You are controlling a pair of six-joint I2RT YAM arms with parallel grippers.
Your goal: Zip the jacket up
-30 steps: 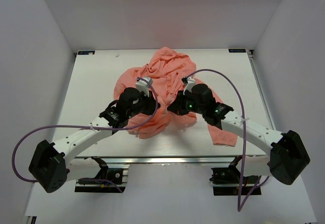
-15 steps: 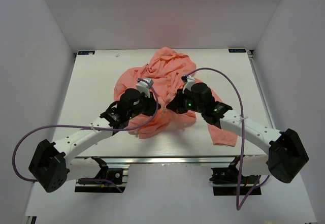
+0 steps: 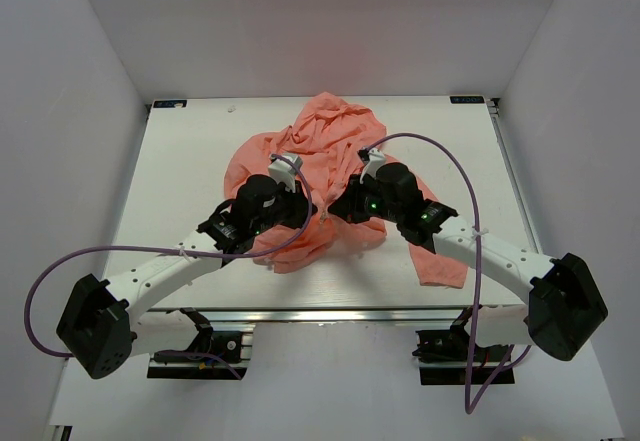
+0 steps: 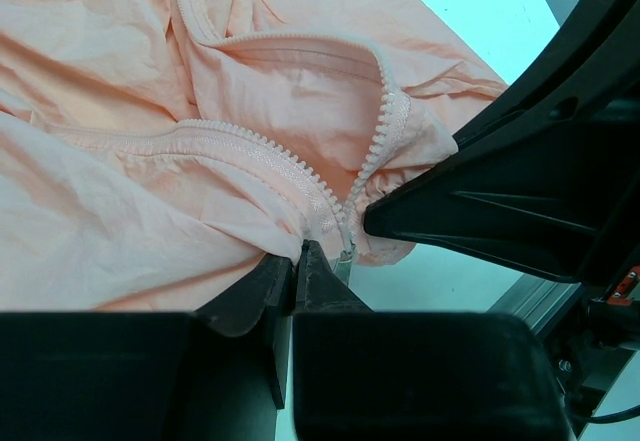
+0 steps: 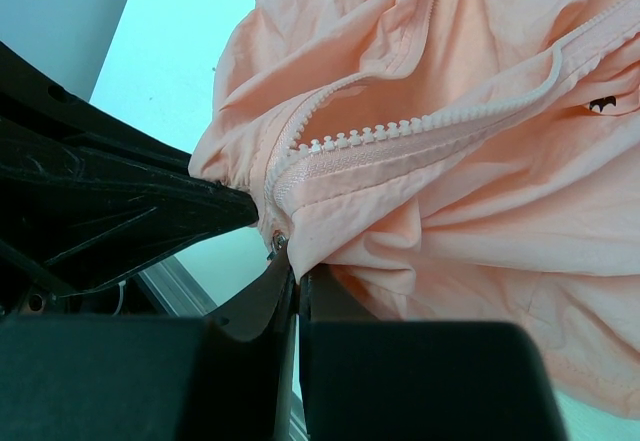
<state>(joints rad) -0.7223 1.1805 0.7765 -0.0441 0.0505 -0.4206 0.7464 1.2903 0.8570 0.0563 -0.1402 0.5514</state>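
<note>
The salmon-pink jacket [image 3: 330, 151] lies crumpled in the middle of the table, one sleeve trailing to the near right [image 3: 440, 266]. My left gripper [image 3: 316, 211] is shut on the jacket's hem beside the zipper's lower end [image 4: 330, 223]; its fingertips [image 4: 310, 261] pinch the fabric. My right gripper [image 3: 330, 211] is shut on the opposite hem edge [image 5: 330, 231], next to the small metal slider [image 5: 277, 242]. The two grippers nearly touch. The zipper's two tooth rows [image 4: 240, 146] [image 5: 420, 126] spread apart above the pinch point.
The white table [image 3: 180, 161] extends left and right of the jacket. Its metal front rail [image 3: 330, 313] runs along the near edge. Purple cables [image 3: 450, 161] loop over both arms. White walls enclose the table.
Both grippers have stayed shut and hardly moved over the jacket's lower front edge. The jacket has hardly shifted.
</note>
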